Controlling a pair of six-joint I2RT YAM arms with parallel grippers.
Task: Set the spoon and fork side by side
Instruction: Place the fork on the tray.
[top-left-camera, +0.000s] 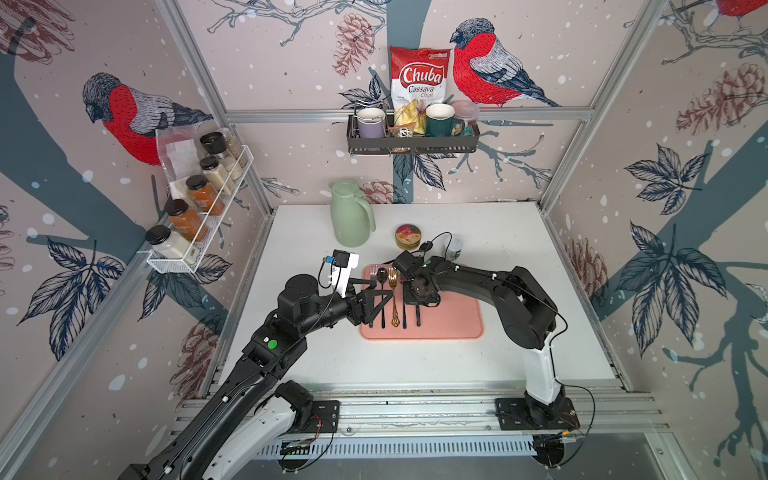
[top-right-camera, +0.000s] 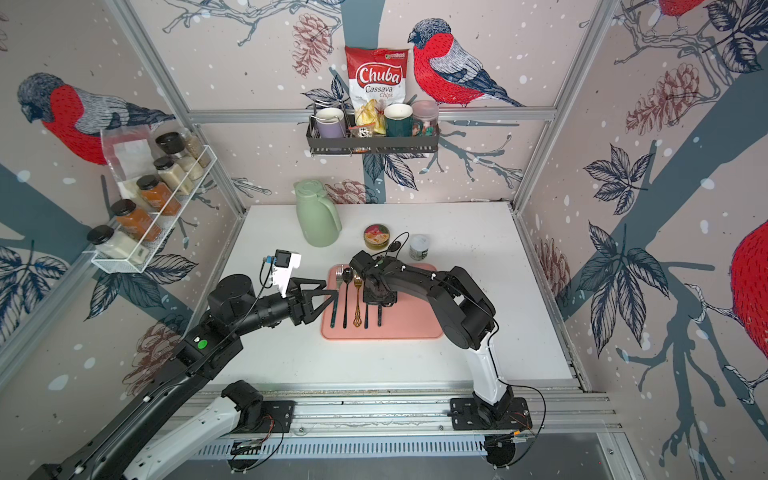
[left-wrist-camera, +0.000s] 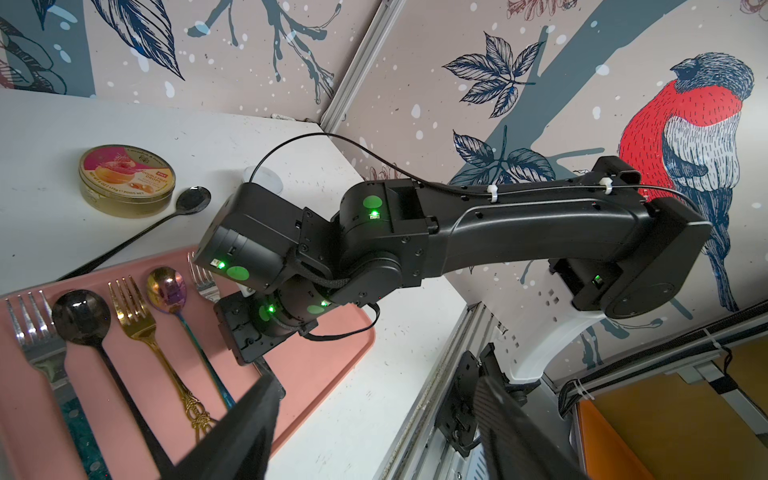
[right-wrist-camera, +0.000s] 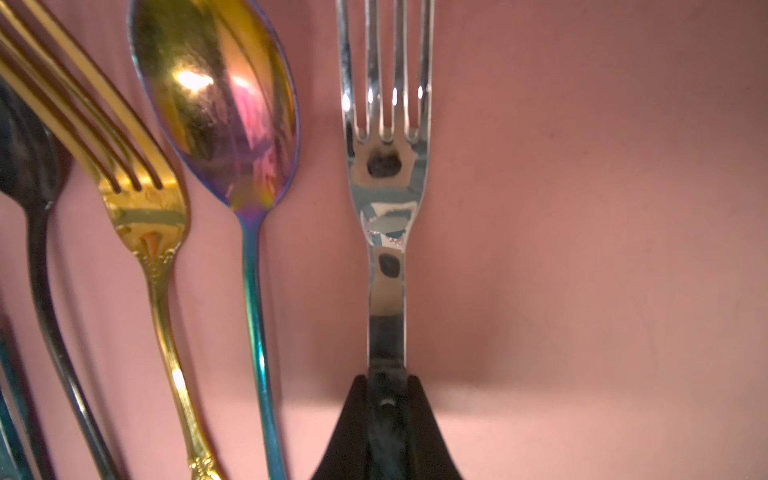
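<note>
Squarely between right fingers (right-wrist-camera: 351, 428) — silver fork (right-wrist-camera: 386, 187) handle, spoon (right-wrist-camera: 220, 104) alongside.

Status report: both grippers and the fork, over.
Left gripper open, at the mat's edge. Right gripper shut on silver fork, by the handle. Fork lines up beside rainbow spoon, not touching. Nothing between them.
</note>
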